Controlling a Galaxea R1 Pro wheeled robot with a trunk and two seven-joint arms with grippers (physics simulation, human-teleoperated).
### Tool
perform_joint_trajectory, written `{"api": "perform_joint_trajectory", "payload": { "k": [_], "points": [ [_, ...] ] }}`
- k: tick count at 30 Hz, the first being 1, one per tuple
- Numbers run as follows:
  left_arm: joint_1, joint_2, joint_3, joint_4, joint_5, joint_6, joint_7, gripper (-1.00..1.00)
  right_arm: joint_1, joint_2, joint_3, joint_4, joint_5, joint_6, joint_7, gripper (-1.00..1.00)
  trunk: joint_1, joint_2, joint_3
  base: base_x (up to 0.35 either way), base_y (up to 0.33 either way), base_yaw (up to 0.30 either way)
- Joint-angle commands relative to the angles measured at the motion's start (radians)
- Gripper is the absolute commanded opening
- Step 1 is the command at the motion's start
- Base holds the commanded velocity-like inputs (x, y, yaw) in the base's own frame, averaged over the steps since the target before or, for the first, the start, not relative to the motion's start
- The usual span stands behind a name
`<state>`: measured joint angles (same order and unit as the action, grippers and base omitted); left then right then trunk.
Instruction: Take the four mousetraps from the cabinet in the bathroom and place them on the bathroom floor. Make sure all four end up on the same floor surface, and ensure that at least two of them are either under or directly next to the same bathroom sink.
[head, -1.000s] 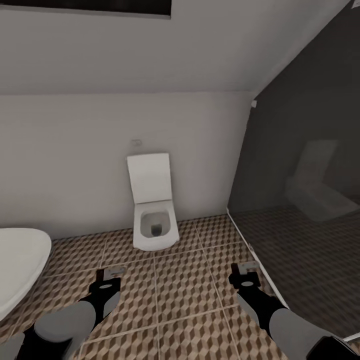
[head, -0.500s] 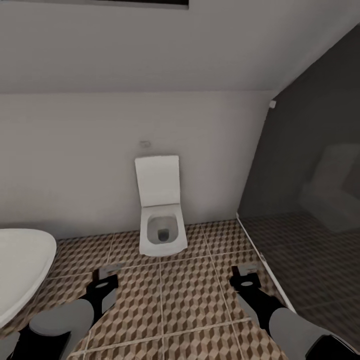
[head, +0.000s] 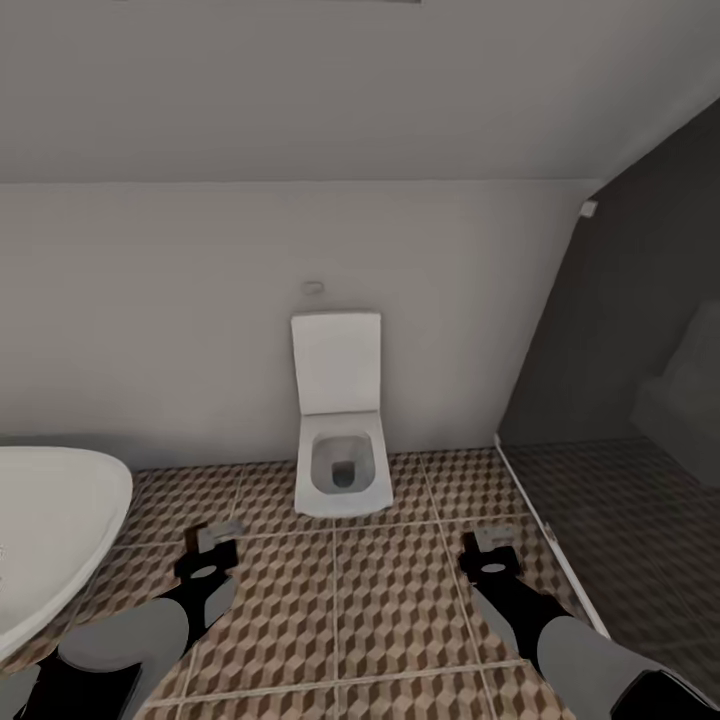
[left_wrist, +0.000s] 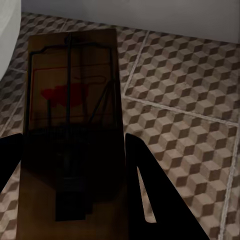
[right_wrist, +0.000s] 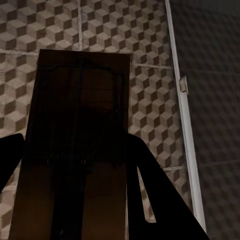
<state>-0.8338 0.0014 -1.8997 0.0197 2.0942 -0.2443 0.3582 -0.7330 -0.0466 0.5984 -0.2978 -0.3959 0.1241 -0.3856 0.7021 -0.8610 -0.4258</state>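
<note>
So each arm has a mousetrap in hand here. The left gripper is clamped on a mousetrap — you can see the wire frame and a red patch on the board, and its long axis runs straight out along the fingers. Same deal on the other side: the right gripper is closed on a second mousetrap, also pointing lengthwise away from the wrist.

In the head view both traps sit at the tips of the arms, the left gripper and right gripper held low over the bathroom floor with the boards roughly flat.

What matters for the next bit, I'd say: the sink is off to the front left. Dead ahead is a toilet against the white wall, the white sink's rim curves in on the robot's left, and a dark glass shower screen closes off the right. So the floor is right under both traps, but setting them down here probably wouldn't count as next to the sink — my guess is the base needs to turn first.

Floor is flat cube-pattern tile, nothing on it nearby, so there's plenty of room.
</note>
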Motion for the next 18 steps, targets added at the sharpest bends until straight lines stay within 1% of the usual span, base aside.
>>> {"api": "perform_joint_trajectory", "payload": {
  "k": [1, 12, 18],
  "points": [
    [-0.001, 0.0, -0.009, -0.002, 0.004, -0.001, 0.005, -1.0, 0.0, -0.001, 0.009, -0.003, -0.007, 0.007, -0.007, -1.0, 0.001, -0.001, -0.002, 0.332, 0.0, 0.181],
    [-0.001, 0.0, -0.009, -0.003, 0.004, 0.003, 0.005, -1.0, 0.0, -0.002, 0.008, -0.002, -0.008, 0.006, -0.007, -1.0, 0.001, -0.001, -0.014, 0.336, 0.0, 0.199],
    [-0.001, -0.01, -0.011, -0.007, 0.003, 0.005, 0.005, -1.0, 0.0, -0.006, 0.006, -0.002, -0.013, 0.005, -0.007, -1.0, 0.001, -0.001, -0.021, 0.337, -0.003, 0.164]
  ]
}}
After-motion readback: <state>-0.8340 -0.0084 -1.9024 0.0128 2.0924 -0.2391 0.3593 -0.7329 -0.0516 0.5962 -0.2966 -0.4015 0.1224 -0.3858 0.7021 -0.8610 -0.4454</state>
